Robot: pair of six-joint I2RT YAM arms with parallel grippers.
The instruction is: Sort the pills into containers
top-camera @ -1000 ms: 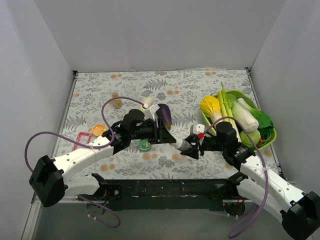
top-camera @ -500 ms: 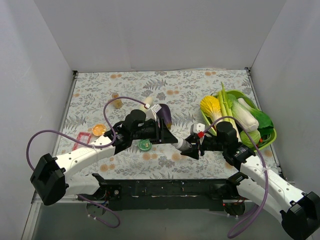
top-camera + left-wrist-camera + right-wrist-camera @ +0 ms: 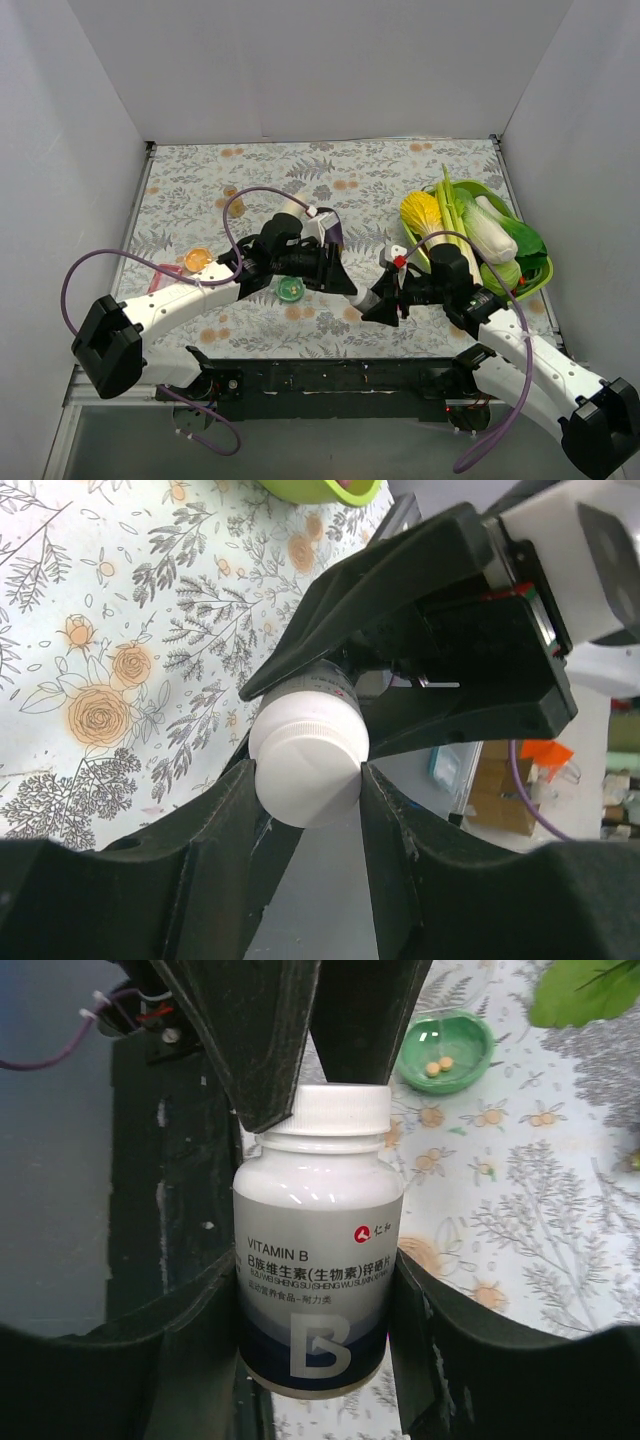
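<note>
Right pincer [image 3: 318, 1305] clamps a white-capped Vitamin B bottle [image 3: 318, 1200], dark-blue band below.

My left fingers [image 3: 200, 860] grip the bottle's [image 3: 318, 1250] cap and my right fingers [image 3: 450, 1360] its body, above the middle of the desk's [image 3: 400, 180] near edge. Left of it sits a dish holding 2 pills [image 3: 290, 290], another dish [image 3: 198, 260] lies nearer the left edge, and the tray [image 3: 547, 268] is at the left edge.

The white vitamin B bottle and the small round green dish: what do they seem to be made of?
The white vitamin B bottle: probably opaque plastic, semi-gloss; smooth wall with soft highlights and a printed label. Its white cap: likely matte plastic. The small round green dish: apparently translucent plastic, glossy; light passes through its wall.
</note>
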